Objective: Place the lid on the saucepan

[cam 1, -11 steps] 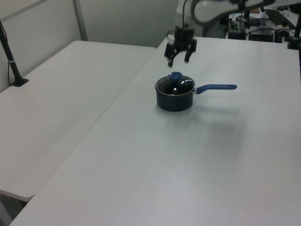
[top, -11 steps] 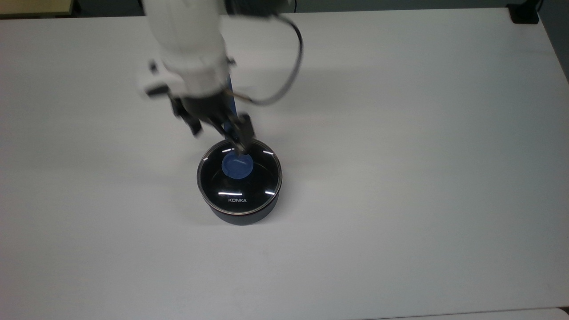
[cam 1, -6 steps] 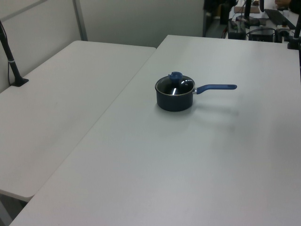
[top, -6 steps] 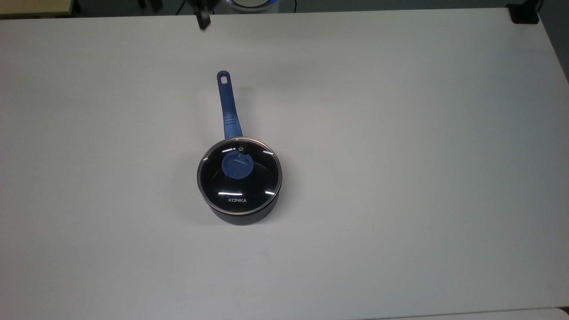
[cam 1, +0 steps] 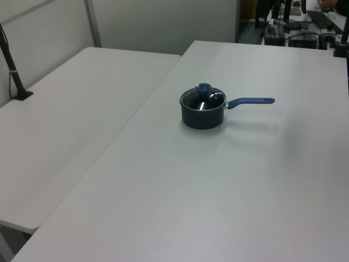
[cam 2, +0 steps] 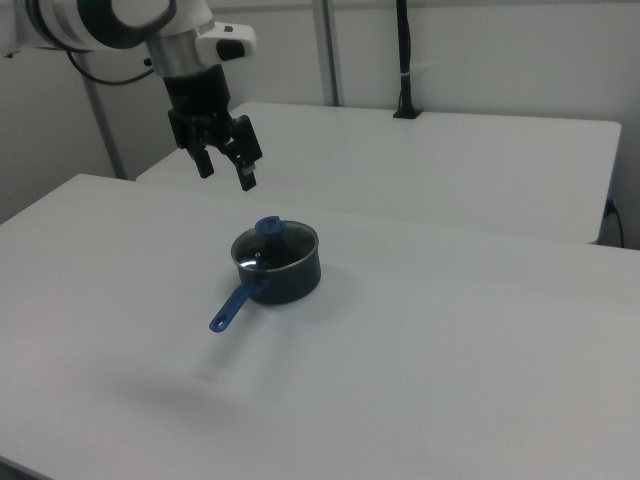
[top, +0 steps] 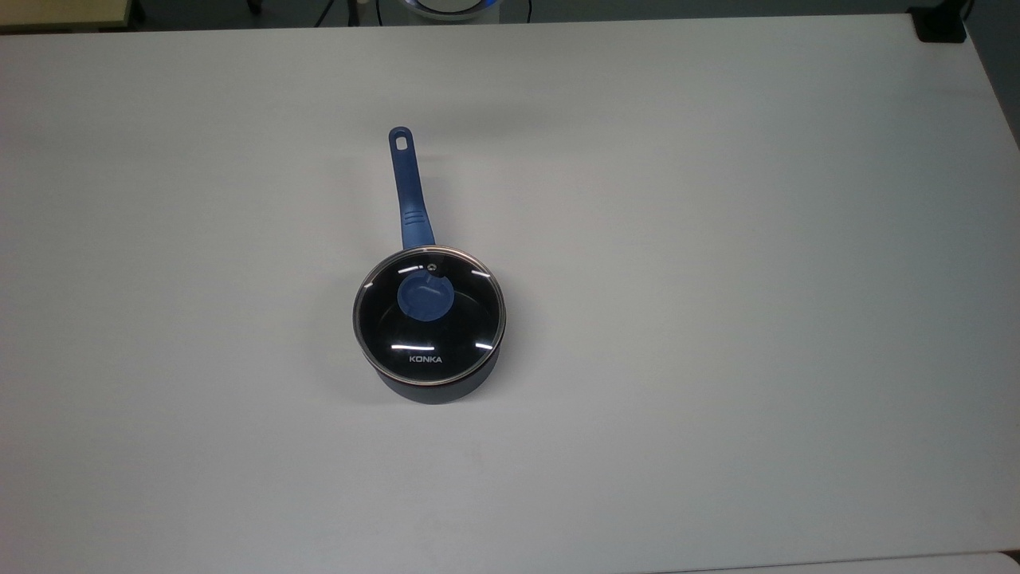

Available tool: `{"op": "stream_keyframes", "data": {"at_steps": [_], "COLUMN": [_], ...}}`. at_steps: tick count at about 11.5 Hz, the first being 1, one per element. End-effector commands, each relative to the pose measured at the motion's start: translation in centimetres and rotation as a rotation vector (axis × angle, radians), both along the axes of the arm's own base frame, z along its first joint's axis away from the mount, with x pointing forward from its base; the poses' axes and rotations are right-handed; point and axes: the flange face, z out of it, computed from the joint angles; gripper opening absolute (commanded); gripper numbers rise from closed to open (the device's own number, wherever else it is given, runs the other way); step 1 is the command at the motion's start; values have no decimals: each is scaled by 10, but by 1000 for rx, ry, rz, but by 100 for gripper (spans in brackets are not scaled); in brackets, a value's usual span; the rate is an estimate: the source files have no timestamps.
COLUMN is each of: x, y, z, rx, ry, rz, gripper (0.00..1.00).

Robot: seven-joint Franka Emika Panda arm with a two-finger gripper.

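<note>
Since a second ago, gripper (cam 2: 222, 166) has lifted off knob, hangs open, empty, up-left in right view. Lid (top: 429, 309) seated flush on saucepan (top: 434, 381); release finished, arm clearing.

one word can be read: "konka", in small white capital letters on the glass of the lid (top: 429, 312), at about 6 o'clock from its blue knob (top: 425, 296) in the top view, just inside the metal rim.
</note>
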Motion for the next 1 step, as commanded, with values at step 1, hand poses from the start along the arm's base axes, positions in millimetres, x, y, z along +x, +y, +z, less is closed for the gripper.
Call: {"op": "stream_keyframes", "data": {"at_steps": [1], "x": [1], "y": [-6], "z": [-1], "rx": [-33], "ry": [-18], "rz": [68], "gripper": [100]}}
